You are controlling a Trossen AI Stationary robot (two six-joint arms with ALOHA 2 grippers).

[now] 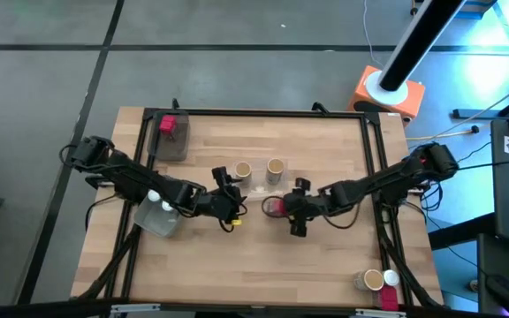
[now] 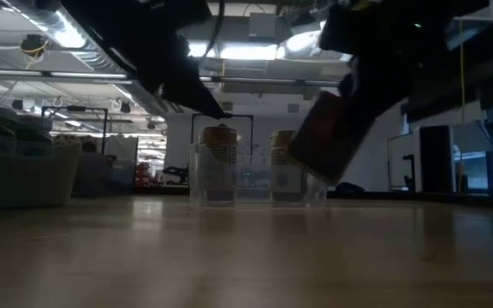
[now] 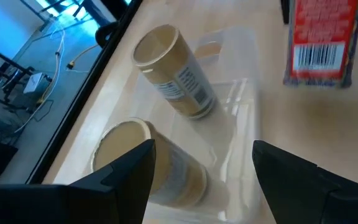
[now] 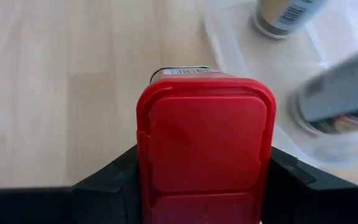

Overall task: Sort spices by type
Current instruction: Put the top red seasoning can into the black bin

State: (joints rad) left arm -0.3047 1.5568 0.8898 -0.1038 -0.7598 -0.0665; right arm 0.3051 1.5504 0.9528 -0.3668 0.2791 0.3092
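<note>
Got my right gripper clenched on the red jar beside the clear tray, so I'd pass it across to my left gripper, keeping it off those tan jars.

A wooden table carries three clear trays, with an orange box beyond it.

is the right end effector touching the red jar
Touching. In the right wrist view both fingers of the right end effector press against the sides of the red jar; the low view shows the jar tilted, lifted off the table.
</note>
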